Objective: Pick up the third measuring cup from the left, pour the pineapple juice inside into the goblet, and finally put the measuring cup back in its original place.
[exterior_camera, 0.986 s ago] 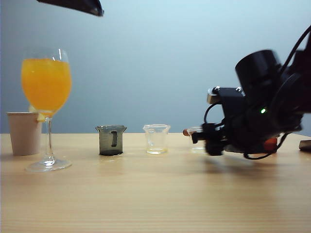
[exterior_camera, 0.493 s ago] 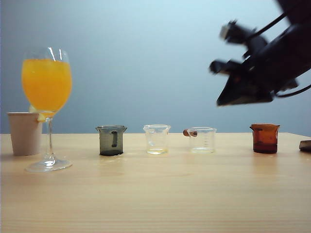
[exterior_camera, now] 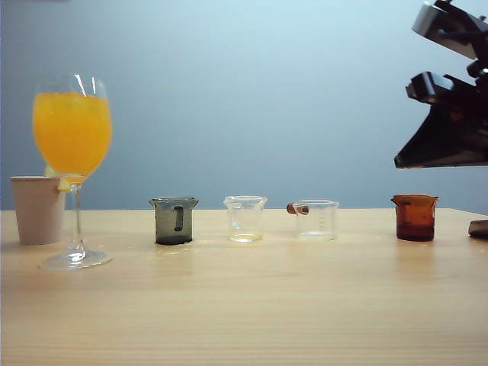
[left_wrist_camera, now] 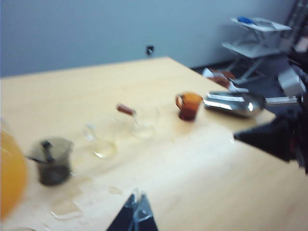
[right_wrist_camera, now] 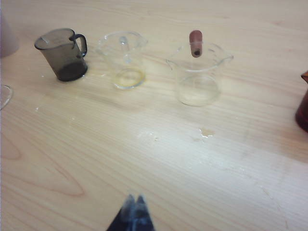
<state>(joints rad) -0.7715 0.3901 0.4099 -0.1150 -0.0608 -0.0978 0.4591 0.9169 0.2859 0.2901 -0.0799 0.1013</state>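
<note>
The third measuring cup [exterior_camera: 316,219] stands upright in the row on the table, its brown handle nub [right_wrist_camera: 196,43] pointing left. It looks all but empty [right_wrist_camera: 197,89], so no pineapple juice shows in it. The goblet [exterior_camera: 72,130] stands at the far left, filled with orange liquid. My right gripper [right_wrist_camera: 134,199] is shut on nothing, high above the table in front of the row; its arm [exterior_camera: 450,137] hangs at the upper right. My left gripper [left_wrist_camera: 137,204] is shut and empty, over the table near the goblet [left_wrist_camera: 9,178]. From there I see the third cup [left_wrist_camera: 144,122] too.
A beige paper cup [exterior_camera: 38,210] stands behind the goblet. The row also holds a dark grey cup [exterior_camera: 174,219], a clear flared cup [exterior_camera: 245,218] with a yellowish film, and an amber cup [exterior_camera: 415,217]. A metal scoop [left_wrist_camera: 233,103] lies at the right. Small wet spots [right_wrist_camera: 207,132] mark the table.
My right gripper has come away from the third cup, risen up and to the right, and shut. The cup stays on the table. The left arm has left the top of the exterior view.
</note>
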